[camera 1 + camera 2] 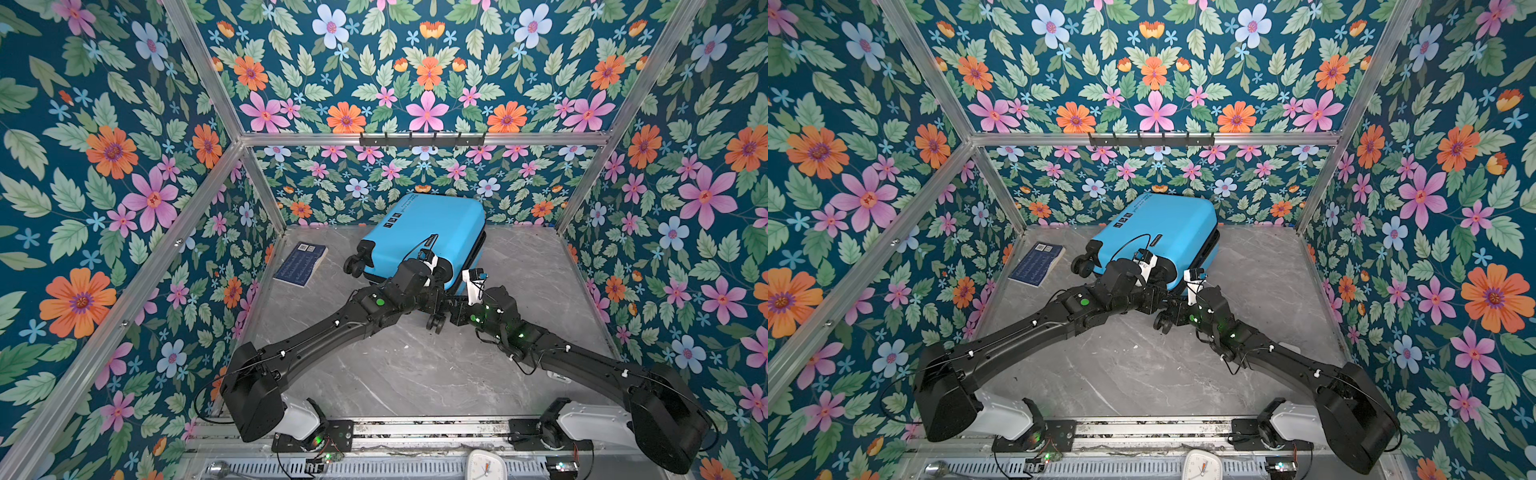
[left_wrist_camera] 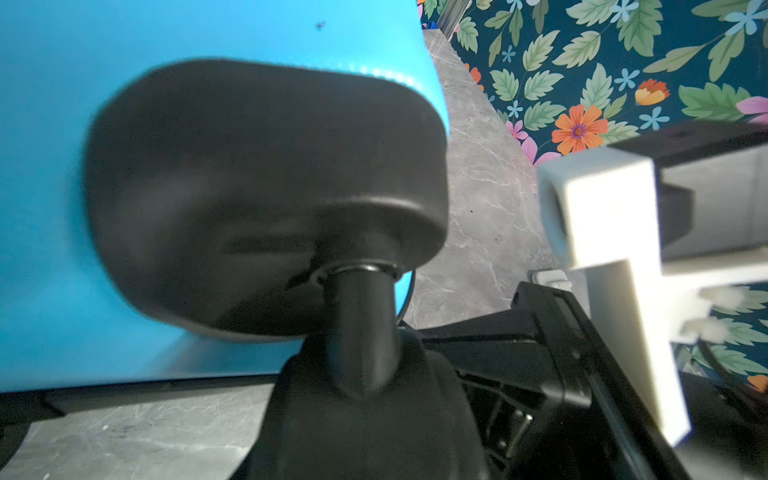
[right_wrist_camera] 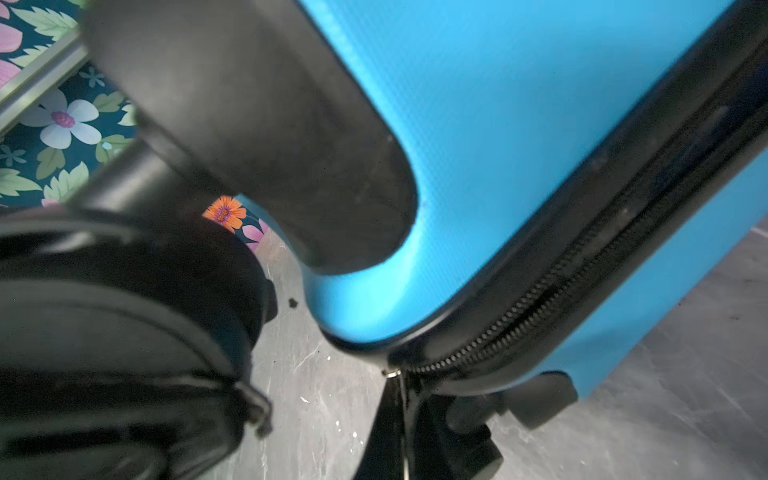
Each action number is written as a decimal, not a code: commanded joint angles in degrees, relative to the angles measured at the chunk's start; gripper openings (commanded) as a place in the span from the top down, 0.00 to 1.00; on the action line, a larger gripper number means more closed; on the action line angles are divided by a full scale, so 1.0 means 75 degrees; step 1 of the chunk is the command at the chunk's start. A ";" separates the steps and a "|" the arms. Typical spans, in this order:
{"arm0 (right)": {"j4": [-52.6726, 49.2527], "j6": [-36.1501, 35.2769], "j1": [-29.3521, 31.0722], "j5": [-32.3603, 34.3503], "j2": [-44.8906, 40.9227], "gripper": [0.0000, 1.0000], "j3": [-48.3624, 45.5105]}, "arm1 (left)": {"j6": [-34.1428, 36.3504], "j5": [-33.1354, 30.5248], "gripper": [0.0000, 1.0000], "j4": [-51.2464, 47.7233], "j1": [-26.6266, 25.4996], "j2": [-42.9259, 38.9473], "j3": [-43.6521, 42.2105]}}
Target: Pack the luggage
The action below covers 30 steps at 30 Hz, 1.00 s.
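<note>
the luggage (image 1: 419, 232) is laid flat on a broad side at the 12 o'clock part of the bench (image 1: 395, 374), close to the back wall. its long axis is run from 7 o'clock to 1 o'clock in both top views, with the wheel end turned to 7 o'clock. a dark-blue booklet (image 1: 301, 264) is seen at its 9 o'clock, apart from it. the left gripper (image 1: 432, 296) is set at the caster housing (image 2: 266, 195) on the 5 o'clock corner; whether its fingers are spread cannot be told. the fingers of the right gripper (image 3: 402, 415) are pressed together just under a small metal ring (image 3: 392, 372) at the end of the zip (image 3: 540, 291); whether anything is pinched cannot be told.
</note>
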 commanded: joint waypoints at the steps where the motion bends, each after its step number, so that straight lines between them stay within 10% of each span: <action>1: 0.0802 -0.0501 -0.0142 0.2903 0.0084 1.00 0.0025 | 0.0313 0.0854 1.00 0.0060 -0.0114 -0.0271 0.0060; 30: 0.0599 -0.1045 -0.0519 0.4273 -0.0369 1.00 -0.0255 | 0.0344 0.0683 1.00 -0.0131 -0.0126 -0.0231 -0.0051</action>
